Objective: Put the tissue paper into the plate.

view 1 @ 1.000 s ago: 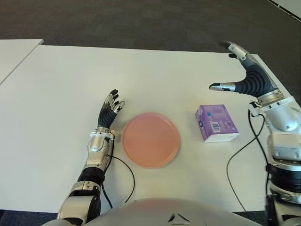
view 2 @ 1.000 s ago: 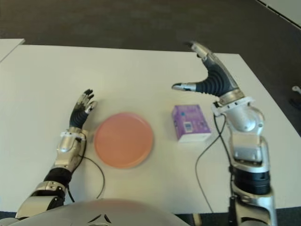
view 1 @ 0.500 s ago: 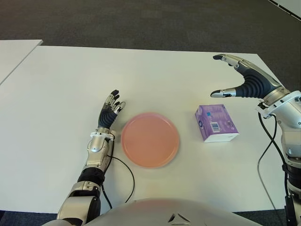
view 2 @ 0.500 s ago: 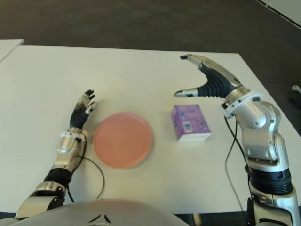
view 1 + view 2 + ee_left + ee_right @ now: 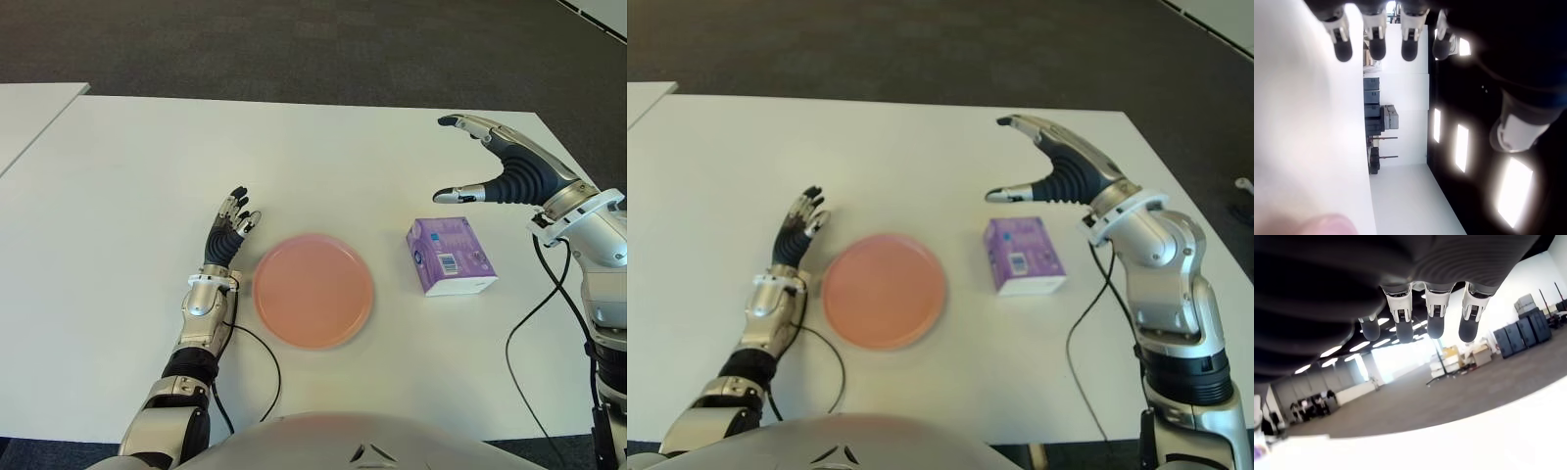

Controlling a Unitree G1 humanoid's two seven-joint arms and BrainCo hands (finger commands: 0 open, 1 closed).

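Observation:
A purple tissue pack lies flat on the white table, to the right of a round pink plate. My right hand hovers open above and just behind the pack, thumb and fingers spread, holding nothing and not touching it. In the right wrist view its fingertips point out over the table, and a sliver of the purple pack shows at the frame's edge. My left hand shows at the plate's left side, fingers extended and empty.
A second white table's corner shows at the far left. Dark carpet lies beyond the far table edge. Black cables trail over the table from both forearms near the front edge.
My right hand has come down and turned its fingers more to the left, then drifted slightly left toward the tissue pack. The pack, plate and left hand have not moved.

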